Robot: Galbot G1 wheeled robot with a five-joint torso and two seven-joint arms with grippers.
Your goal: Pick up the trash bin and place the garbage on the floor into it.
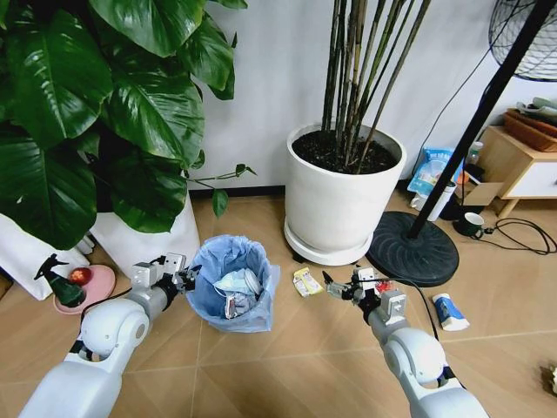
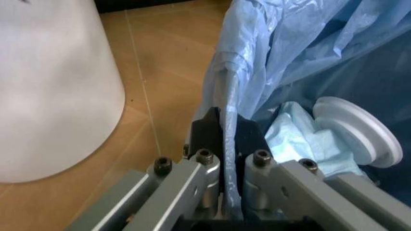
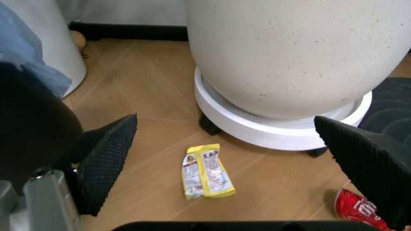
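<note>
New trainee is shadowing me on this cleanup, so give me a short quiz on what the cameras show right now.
1. True or false: the left end effector is shut on the trash bin rim.
2. What lies on the floor between the right end effector's open fingers?
A. yellow packet
B. white lid
C. paper wad
3. Fill in: the white lid sits inside the ____.

Key: 1 true; 2 A, the yellow packet; 3 trash bin.

The trash bin (image 1: 231, 283) hangs from the left gripper at centre. A packet (image 1: 306, 281) lies just beside it at 3 o'clock; 2 plant pots (image 1: 339, 196) stand behind, at 10 and 1 o'clock.
</note>
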